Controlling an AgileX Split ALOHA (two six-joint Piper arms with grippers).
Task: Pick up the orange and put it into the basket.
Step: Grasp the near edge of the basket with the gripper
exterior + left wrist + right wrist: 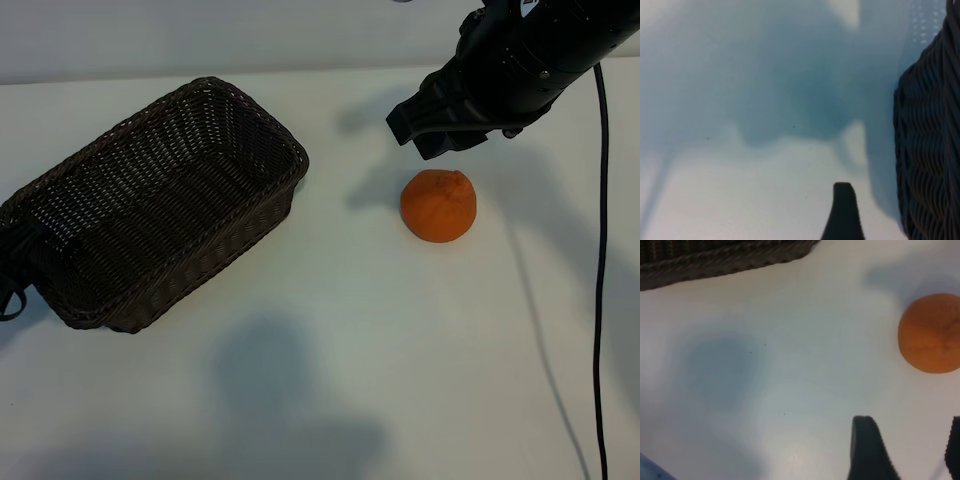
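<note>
The orange (438,205) lies on the white table, right of the middle, with its stem dimple up. My right gripper (420,138) hangs just behind and above it, open, with nothing between its fingers. In the right wrist view the orange (931,333) sits ahead of the two dark fingertips (866,447), apart from them. The dark brown wicker basket (262,120) stands slantwise at the left with nothing inside. My left gripper (10,288) sits at the far left edge beside the basket's end. Only one of its fingers (842,215) shows, over bare table next to the basket wall (932,150).
The right arm's black cable (600,300) runs down the right side of the table. Bare white tabletop (350,300) lies between the basket and the orange and across the front. The basket rim (715,260) shows far off in the right wrist view.
</note>
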